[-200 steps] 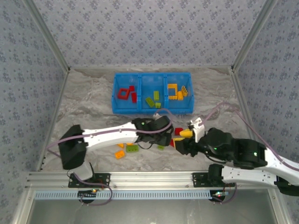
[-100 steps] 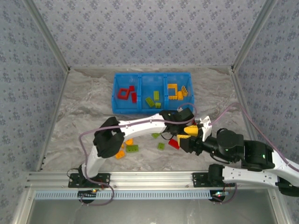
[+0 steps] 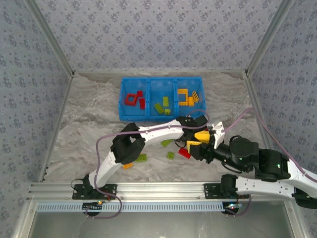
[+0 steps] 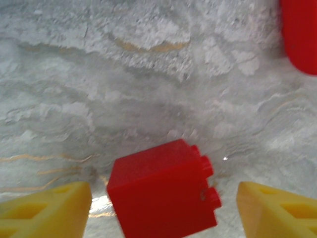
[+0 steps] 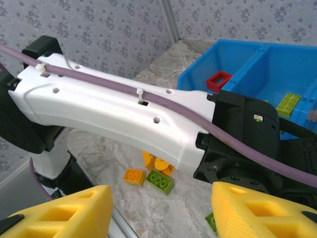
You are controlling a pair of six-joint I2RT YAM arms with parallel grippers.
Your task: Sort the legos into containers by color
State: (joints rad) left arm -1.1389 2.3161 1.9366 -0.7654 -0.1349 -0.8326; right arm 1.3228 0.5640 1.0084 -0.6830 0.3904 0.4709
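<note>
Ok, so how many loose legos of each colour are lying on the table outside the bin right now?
Green legos: 3
Orange legos: 3, one partly under the left arm
Red legos: 2, counting a red shape cropped at the left wrist view's edge
Total: 8 in view; more may be hidden.

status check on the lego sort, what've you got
Left gripper open, red brick between its fingers, not gripped. Right gripper open, empty. Left arm crosses close in front of it.
</note>
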